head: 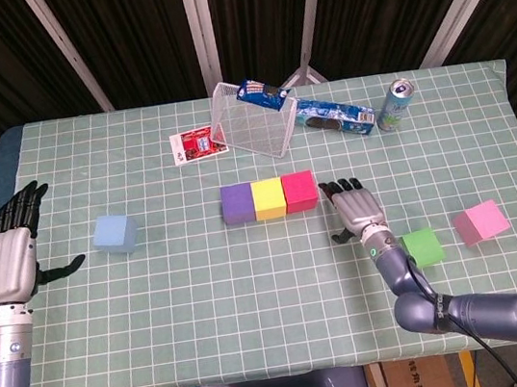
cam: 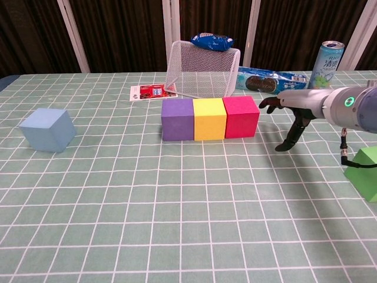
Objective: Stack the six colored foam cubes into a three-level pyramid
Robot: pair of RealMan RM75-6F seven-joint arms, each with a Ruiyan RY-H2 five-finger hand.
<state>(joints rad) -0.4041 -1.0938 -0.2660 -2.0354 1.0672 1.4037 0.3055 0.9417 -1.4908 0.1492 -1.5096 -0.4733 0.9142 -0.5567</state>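
Base level is complete: the purple cube [head: 237, 203], yellow cube [head: 268, 198] and red cube [head: 299, 190] stand in one row at mid-table, faces touching, edges aligned. Three cubes are not yet placed. The blue cube [head: 114, 234] lies well apart on the left side. The green cube [head: 424, 247] and pink cube [head: 480, 222] lie on the right side, near each other but not touching.

The right hand [head: 358, 209] hovers between the red cube and the green cube, palm down, fingers spread, holding nothing. The left hand [head: 10, 260] is raised at the left edge of the table [head: 259, 330], fingers apart, likewise empty, with the blue cube near it.

Assessment: the step in hand appears to be pushing the row from the red cube's right side; of the cubes not yet placed, the green one lies closest to the right hand. Recommended practice: approach from above, take the cube across two opposite faces, and squeeze lightly, since foam deforms. Lift it clear of the table before carrying it across. Set it astride the seam between yellow and red, square to the row, and release only once it sits flat. Risk: an uneven push against the red cube would break the row's alignment.

A wire basket [head: 252, 117], snack packets and a drinks can [head: 394, 104] stand behind the row, outside the working path.
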